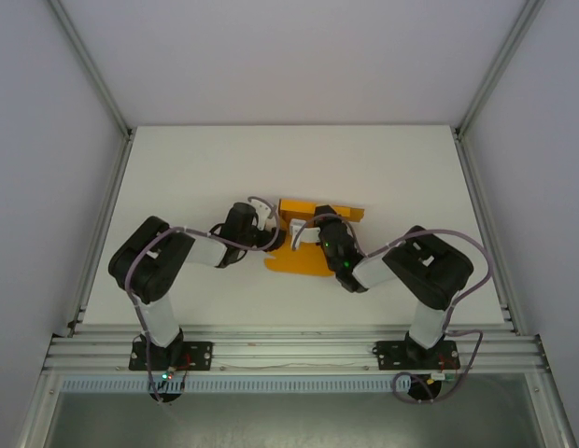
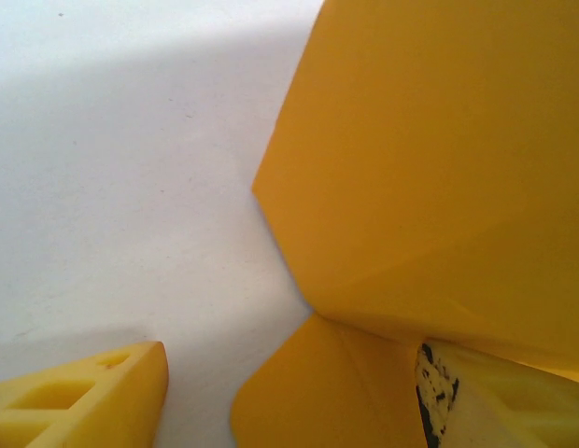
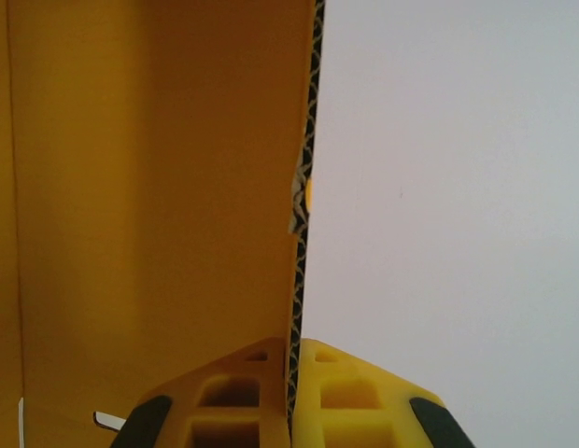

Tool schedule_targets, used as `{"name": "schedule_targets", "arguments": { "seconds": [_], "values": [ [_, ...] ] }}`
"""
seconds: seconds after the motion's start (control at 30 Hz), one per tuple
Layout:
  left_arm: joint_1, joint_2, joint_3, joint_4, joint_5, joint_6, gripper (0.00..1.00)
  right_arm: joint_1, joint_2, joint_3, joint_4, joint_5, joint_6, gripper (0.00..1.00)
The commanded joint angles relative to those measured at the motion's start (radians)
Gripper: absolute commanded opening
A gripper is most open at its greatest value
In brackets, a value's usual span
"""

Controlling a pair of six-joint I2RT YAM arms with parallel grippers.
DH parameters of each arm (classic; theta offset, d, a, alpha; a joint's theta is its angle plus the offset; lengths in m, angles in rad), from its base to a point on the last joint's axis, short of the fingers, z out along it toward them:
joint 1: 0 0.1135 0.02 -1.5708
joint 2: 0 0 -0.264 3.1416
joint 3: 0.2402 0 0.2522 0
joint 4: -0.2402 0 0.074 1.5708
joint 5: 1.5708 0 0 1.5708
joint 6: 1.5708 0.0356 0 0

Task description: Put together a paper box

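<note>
Orange-yellow paper box pinched by the right hand, elbow bent.

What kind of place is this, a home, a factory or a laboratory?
Probably a laboratory robot test cell. A white table is enclosed by plain panels on aluminium frame rails, the left arm and right arm are bolted at its near edge, and a paper box lies between them.
</note>
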Motion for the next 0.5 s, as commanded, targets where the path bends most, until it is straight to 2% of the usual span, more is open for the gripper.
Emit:
{"name": "schedule_targets", "arguments": {
  "seconds": [0.0,0.17,0.3,0.47],
  "values": [
    [-0.004,-0.022,0.023,0.011,-0.049,0.040,0.70,0.014,0.024,-0.022,-0.086,-0.043,0.050,0.00],
    [-0.008,-0.001,0.084,-0.009,0.002,0.067,0.71,0.013,0.041,-0.025,-0.072,-0.074,0.060,0.00],
    [-0.008,-0.004,0.100,-0.003,0.081,0.085,0.76,0.011,0.033,-0.029,-0.100,-0.102,0.101,0.00],
    [-0.008,-0.003,0.146,-0.006,0.099,0.099,0.77,0.010,0.042,-0.023,-0.110,-0.107,0.109,0.00]
  ]
}}
